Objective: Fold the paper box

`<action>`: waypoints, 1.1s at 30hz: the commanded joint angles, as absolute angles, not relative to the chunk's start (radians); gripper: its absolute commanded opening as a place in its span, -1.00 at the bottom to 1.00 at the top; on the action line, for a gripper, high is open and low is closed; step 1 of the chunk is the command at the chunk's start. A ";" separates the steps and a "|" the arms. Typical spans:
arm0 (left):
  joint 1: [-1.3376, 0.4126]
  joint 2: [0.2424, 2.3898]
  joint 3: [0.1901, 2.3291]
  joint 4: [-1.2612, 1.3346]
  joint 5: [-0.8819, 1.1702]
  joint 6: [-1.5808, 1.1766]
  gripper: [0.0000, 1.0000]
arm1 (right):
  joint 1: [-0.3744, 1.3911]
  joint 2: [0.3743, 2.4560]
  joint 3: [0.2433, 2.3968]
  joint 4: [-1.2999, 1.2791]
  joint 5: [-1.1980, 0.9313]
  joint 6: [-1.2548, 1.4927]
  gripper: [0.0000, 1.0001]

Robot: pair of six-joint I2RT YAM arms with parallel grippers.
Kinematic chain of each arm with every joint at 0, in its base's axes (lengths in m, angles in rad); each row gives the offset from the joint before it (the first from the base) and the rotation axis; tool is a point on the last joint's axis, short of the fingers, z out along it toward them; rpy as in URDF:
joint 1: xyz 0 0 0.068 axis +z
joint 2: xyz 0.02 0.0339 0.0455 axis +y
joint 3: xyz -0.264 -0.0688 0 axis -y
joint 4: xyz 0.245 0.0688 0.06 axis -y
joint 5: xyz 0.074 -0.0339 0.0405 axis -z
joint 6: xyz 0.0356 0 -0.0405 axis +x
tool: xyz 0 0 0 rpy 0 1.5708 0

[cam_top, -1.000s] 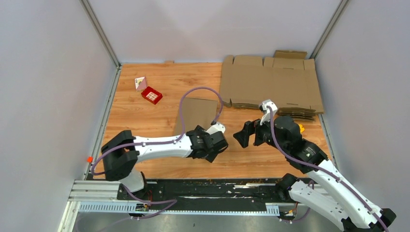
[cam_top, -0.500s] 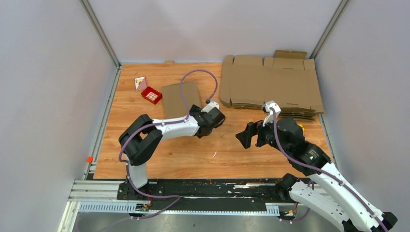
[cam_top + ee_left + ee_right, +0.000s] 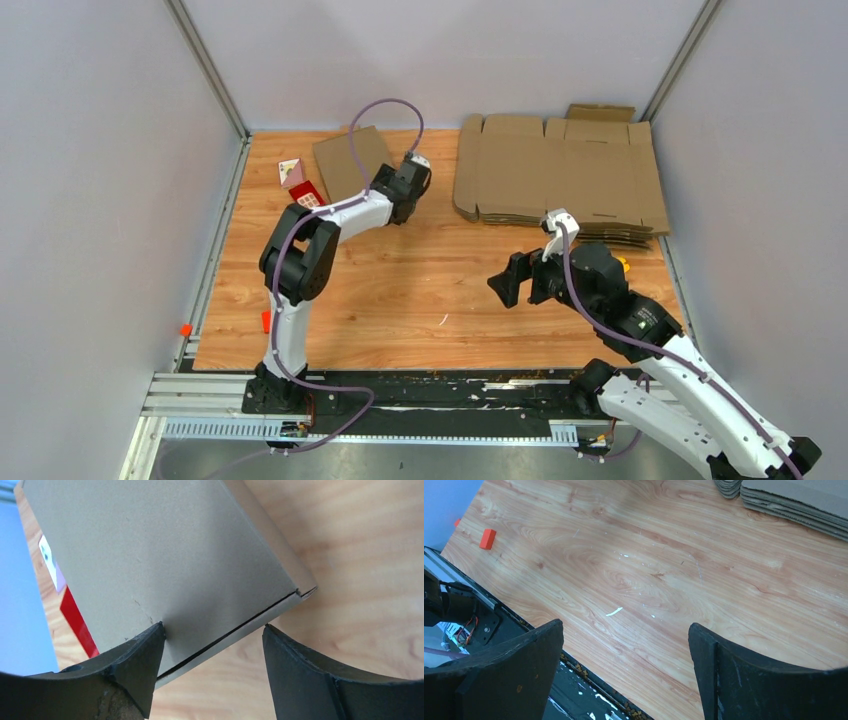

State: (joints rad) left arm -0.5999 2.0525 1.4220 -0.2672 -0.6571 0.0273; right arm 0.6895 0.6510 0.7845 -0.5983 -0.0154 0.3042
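The paper box (image 3: 350,160) is a closed, flat brown mailer lying at the back left of the table. In the left wrist view the paper box (image 3: 165,555) fills the upper left, its front seam facing me. My left gripper (image 3: 212,626) is open at that near edge. One fingertip (image 3: 150,645) touches the lid and the other stands just off the box's corner, over bare wood. From above, my left gripper (image 3: 392,190) sits at the box's right side. My right gripper (image 3: 510,280) hangs open over the table's right centre, and in its wrist view my right gripper (image 3: 626,625) holds nothing.
A pile of flat brown cardboard sheets (image 3: 555,180) fills the back right and shows as the pile (image 3: 794,500) in the right wrist view. A small red box (image 3: 307,193) lies against the paper box's left side, beside a white-pink item (image 3: 290,172). An orange block (image 3: 487,538) lies near the front edge.
My left arm has swung from the table's centre to the back left, and the paper box has slid with it up against the small red box. The right arm has barely moved.
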 commanded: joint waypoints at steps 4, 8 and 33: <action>-0.506 2.120 1.612 -0.351 -0.509 0.273 0.63 | 0.688 0.658 0.838 -0.627 0.024 0.285 0.91; -0.455 2.198 1.744 -0.478 -0.590 0.365 0.63 | 0.688 0.667 0.854 -0.629 0.034 0.280 0.90; -0.251 2.198 1.760 -0.284 -0.862 0.319 0.90 | 0.688 0.691 0.909 -0.672 -0.001 0.283 0.90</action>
